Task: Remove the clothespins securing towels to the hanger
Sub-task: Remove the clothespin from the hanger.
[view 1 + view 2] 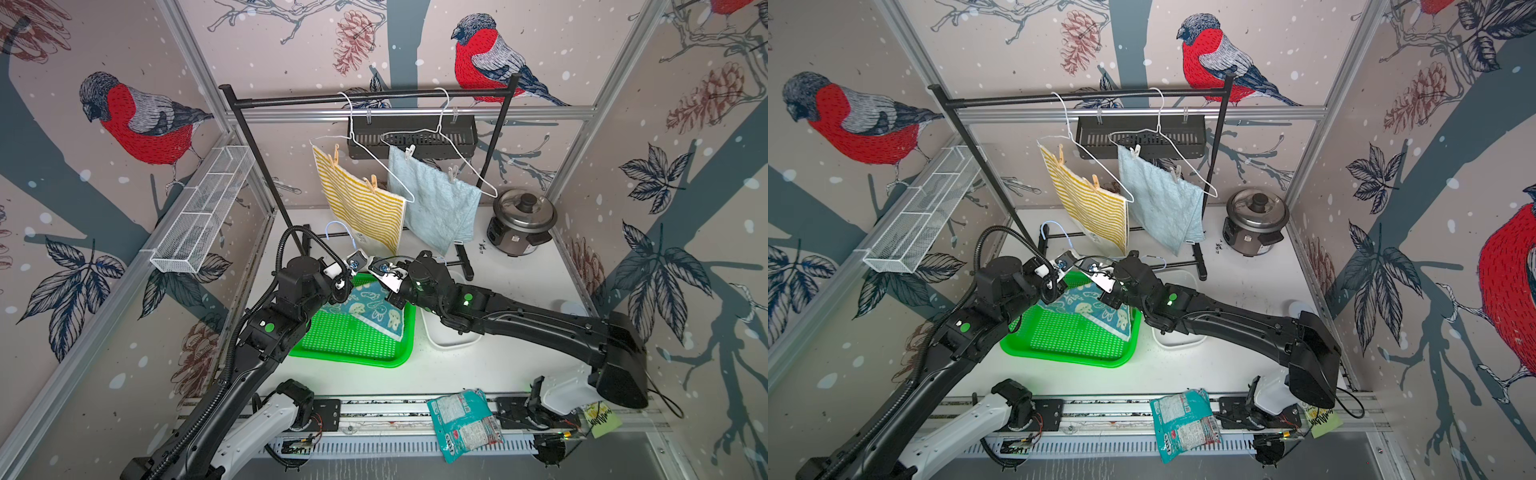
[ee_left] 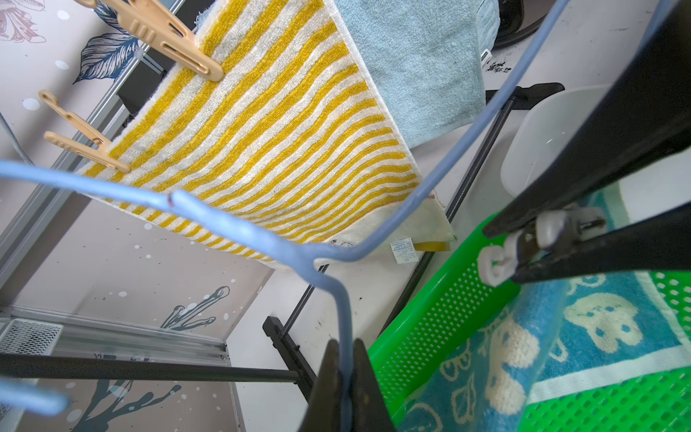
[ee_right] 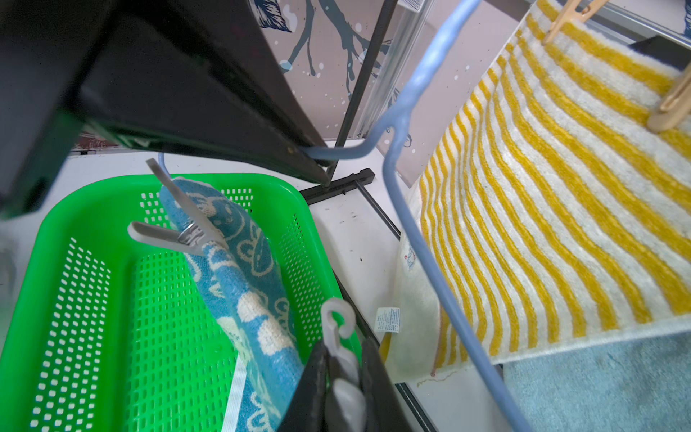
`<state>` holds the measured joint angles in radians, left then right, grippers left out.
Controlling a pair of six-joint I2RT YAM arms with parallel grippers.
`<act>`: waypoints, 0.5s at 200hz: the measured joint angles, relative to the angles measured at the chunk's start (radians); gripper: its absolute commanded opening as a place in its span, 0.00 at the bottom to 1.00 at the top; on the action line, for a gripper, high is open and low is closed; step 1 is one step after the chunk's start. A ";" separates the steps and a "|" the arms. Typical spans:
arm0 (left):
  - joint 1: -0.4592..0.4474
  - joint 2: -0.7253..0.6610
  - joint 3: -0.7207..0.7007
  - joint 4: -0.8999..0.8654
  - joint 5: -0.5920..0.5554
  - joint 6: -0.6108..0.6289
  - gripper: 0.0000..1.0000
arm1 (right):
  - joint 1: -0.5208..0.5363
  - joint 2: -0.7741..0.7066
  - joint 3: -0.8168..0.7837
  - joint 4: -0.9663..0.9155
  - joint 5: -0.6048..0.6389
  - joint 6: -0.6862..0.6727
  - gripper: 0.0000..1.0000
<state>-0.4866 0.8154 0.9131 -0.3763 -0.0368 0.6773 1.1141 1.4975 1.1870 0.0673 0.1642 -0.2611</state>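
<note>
L jaws grip hanger [image 2: 239,228], R jaws pin [image 3: 346,396]; towel [image 3: 246,284] in basket [image 3: 93,194].

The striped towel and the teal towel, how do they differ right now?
The striped towel hangs from the rack; the teal towel slumps into the basket. The striped towel has yellow and white bands; the teal towel bears white cartoon figures. Two tan pins grip the striped towel; one grey pin shows on the teal towel. Both are small terry cloths.
</note>
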 measured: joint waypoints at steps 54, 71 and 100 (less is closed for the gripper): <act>-0.007 0.027 0.005 0.021 0.006 -0.045 0.00 | 0.016 -0.015 -0.077 0.175 0.087 0.034 0.02; -0.009 0.042 0.009 0.020 0.019 -0.066 0.00 | 0.024 -0.013 -0.092 0.248 0.095 0.048 0.01; -0.010 0.057 0.009 0.016 0.035 -0.077 0.00 | 0.031 -0.013 -0.101 0.349 0.116 0.048 0.01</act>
<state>-0.4969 0.8722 0.9222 -0.3607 -0.0017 0.6006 1.1450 1.4845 1.0855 0.4164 0.2802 -0.2127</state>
